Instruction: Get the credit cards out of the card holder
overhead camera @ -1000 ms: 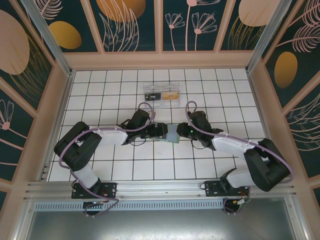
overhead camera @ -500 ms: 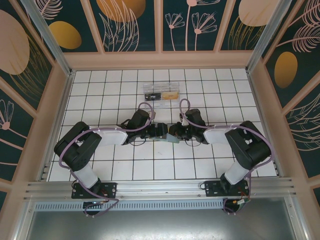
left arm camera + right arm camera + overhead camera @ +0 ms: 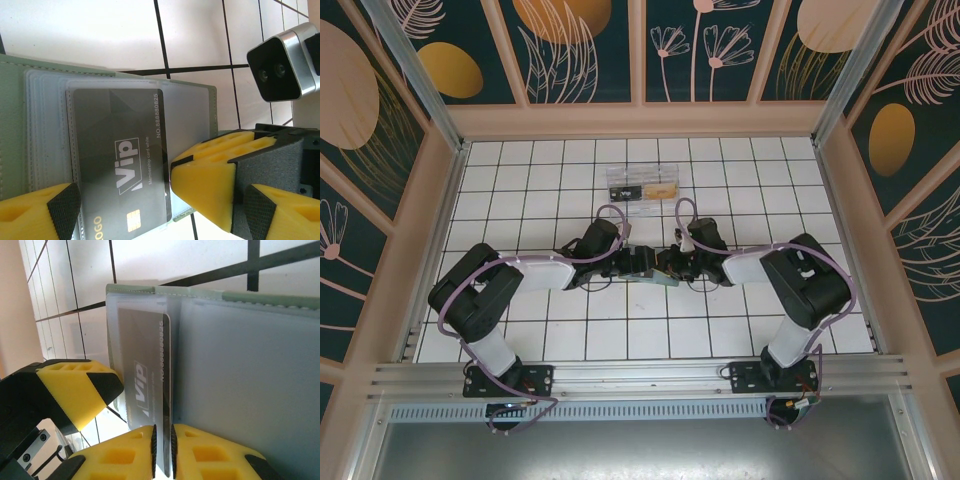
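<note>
The job looks partway done: what seem to be two cards in a clear plastic case, small in the top view, lie on the tiled table (image 3: 520, 190) well behind the arms. The card holder (image 3: 195, 115) lies open between the grippers, with a dark VIP card (image 3: 120, 165) mostly inside its sleeve. The right gripper (image 3: 162, 450) pinches that card's edge. The left gripper (image 3: 642, 263) is spread wide, one finger over the holder. The snug sleeve may resist

Dark card (image 3: 120, 165), "Vip" in large letters, "NO.88880825" (partial "LOGO" too)

Right fingers (image 3: 210, 452) now closer, on VIP card (image 3: 145, 375).
</note>
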Controlling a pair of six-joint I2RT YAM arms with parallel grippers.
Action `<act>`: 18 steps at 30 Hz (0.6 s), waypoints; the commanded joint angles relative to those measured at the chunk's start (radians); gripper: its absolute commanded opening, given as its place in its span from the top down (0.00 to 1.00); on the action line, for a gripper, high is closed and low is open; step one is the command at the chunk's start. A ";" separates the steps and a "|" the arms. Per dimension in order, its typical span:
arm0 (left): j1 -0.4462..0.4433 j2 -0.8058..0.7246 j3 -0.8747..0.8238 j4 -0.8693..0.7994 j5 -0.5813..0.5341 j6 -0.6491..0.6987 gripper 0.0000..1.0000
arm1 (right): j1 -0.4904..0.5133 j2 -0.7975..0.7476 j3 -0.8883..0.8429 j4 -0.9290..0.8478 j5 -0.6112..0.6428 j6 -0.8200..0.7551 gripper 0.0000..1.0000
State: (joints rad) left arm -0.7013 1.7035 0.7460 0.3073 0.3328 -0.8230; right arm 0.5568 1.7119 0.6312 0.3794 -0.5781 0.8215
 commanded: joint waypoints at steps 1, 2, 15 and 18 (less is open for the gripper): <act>-0.004 0.004 0.010 0.014 0.015 0.002 0.14 | -0.004 0.023 0.030 0.014 -0.015 0.008 0.81; -0.004 0.004 0.009 0.015 0.017 0.002 0.14 | -0.004 0.025 0.032 0.007 -0.008 0.006 0.81; -0.003 0.004 0.007 0.022 0.023 -0.001 0.15 | -0.036 0.046 0.031 0.042 -0.035 0.026 0.82; -0.004 0.005 0.006 0.023 0.023 -0.001 0.15 | -0.032 0.050 0.038 0.034 -0.042 0.017 0.81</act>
State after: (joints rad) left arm -0.7013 1.7039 0.7460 0.3099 0.3370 -0.8234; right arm 0.5251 1.7428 0.6476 0.3943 -0.5968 0.8410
